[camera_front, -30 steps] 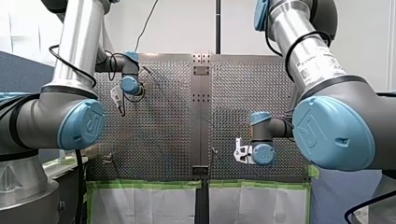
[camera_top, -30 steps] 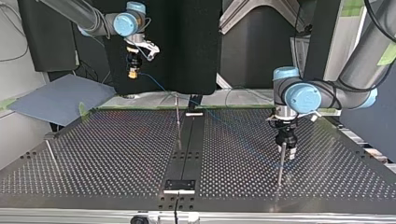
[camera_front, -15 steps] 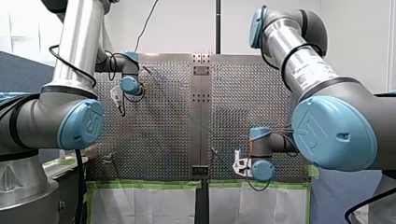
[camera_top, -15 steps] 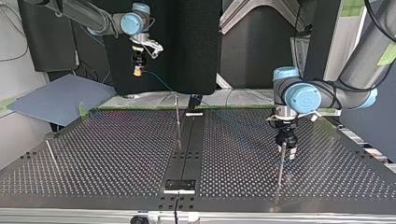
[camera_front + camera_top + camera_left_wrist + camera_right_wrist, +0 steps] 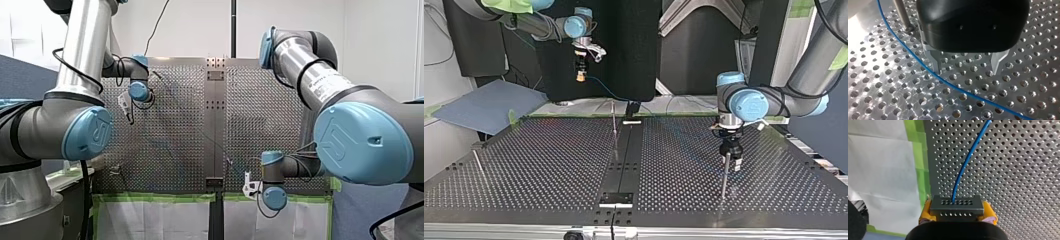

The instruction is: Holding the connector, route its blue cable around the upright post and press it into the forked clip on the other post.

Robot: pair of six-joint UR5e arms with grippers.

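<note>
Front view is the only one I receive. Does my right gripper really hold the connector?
Observer: Yes. In the right wrist view the right gripper is shut on the connector, which sits between its yellow pads.
Operator: And where does the blue cable leave it?
Observer: The blue cable comes out of the connector's face ahead of the gripper and runs out over the upright perforated board.
Operator: Is my left gripper holding something?
Observer: No. In the left wrist view the left gripper is open, with nothing between its fingers.
</note>
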